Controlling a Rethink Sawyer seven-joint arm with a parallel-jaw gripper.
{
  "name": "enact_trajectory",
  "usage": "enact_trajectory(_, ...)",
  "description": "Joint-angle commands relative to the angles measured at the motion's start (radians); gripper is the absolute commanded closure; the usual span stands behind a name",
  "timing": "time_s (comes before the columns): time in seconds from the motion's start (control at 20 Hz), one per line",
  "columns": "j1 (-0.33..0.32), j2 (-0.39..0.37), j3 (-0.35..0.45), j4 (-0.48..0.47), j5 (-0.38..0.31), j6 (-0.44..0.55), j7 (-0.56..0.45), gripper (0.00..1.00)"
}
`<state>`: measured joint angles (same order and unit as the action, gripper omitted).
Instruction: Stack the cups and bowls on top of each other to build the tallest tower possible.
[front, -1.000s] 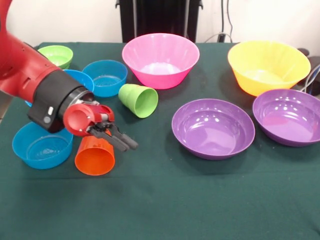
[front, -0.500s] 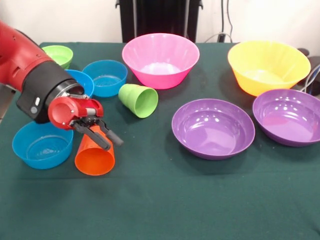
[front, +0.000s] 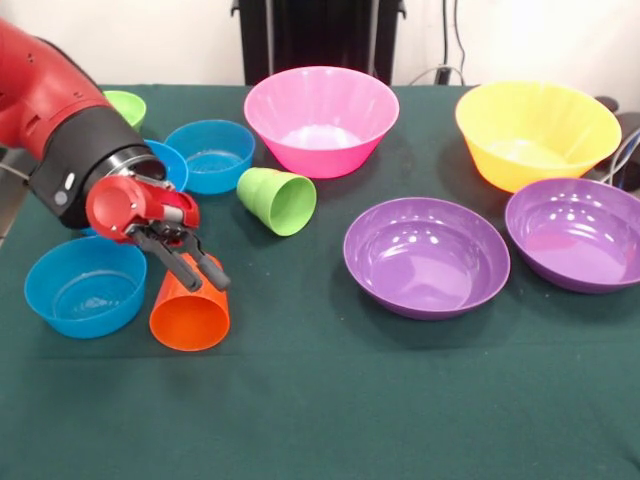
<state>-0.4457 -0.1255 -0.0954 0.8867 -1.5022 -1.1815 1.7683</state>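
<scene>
1. Tool (front: 197, 268) fingers slightly apart, holding nothing, over the orange cup (front: 190, 314).
2. Orange cup on its side, near left of tabletop (front: 330, 400), beside large blue bowl (front: 85, 288).
3. Green cup (front: 277, 200) tipped, before pink bowl (front: 321, 118).

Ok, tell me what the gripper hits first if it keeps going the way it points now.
Most likely the table, beyond the orange cup. The gripper points only slightly down and toward the camera, its tips right over the cup lying on its side. Depth is hard to judge from one view, so it could just miss and meet the table.
</scene>
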Motion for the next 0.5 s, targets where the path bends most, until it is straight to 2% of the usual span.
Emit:
enact_trajectory(0.05, 0.083, -0.039, -0.006, 0.150, 0.124, 0.161, -0.433, 0.00)
enact_trajectory(0.2, 0.107, -0.048, -0.028, 0.170, 0.167, 0.151, -0.467, 0.00)
enact_trajectory(0.5, 0.185, -0.053, -0.084, 0.197, 0.241, 0.196, -0.446, 0.00)
